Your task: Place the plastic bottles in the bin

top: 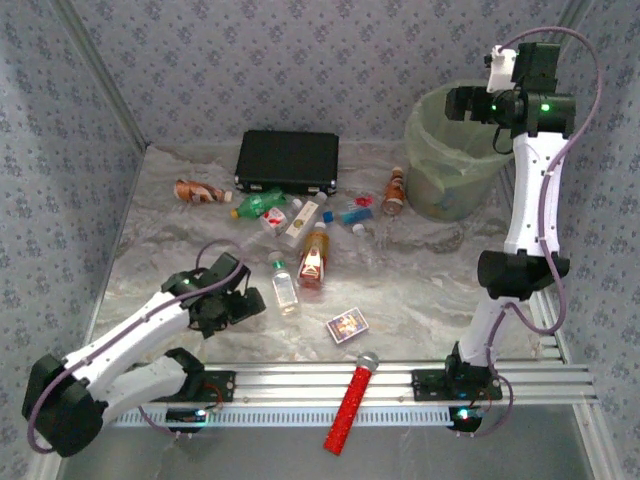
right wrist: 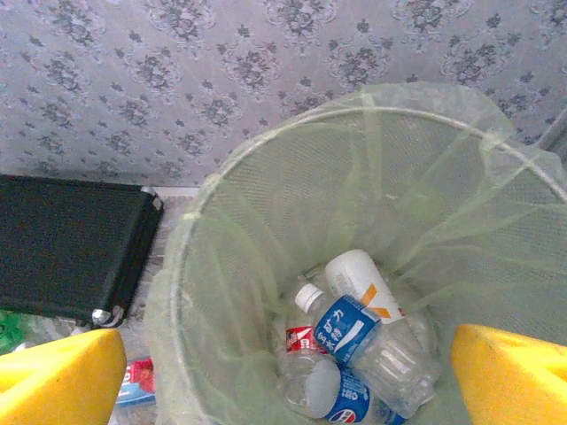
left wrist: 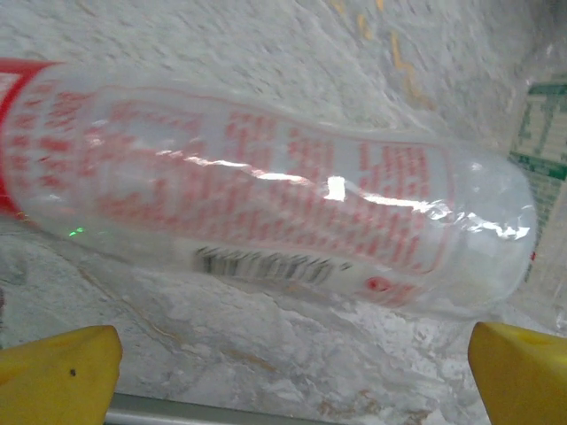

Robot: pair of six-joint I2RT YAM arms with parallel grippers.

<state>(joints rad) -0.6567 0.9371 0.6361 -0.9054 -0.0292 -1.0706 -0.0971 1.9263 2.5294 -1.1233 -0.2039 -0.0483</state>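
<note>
We see left hand (left wrist: 292, 379) wide open, empty; clear bottle (left wrist: 266, 204) lies just ahead of it toward the surface's near-left corner, long axis running finger to finger; right hand (right wrist: 285, 376) open, empty above bin (right wrist: 232, 186)

Soft, even brightness; white glare streaks along the clear bottle (left wrist: 292, 212), faint shadow just below it, slight blur all around it.

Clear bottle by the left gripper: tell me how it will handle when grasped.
The bottle looks empty, so probably light. Its thin, dented wall may buckle under a squeeze. Lying on its side, it could roll if nudged.
</note>
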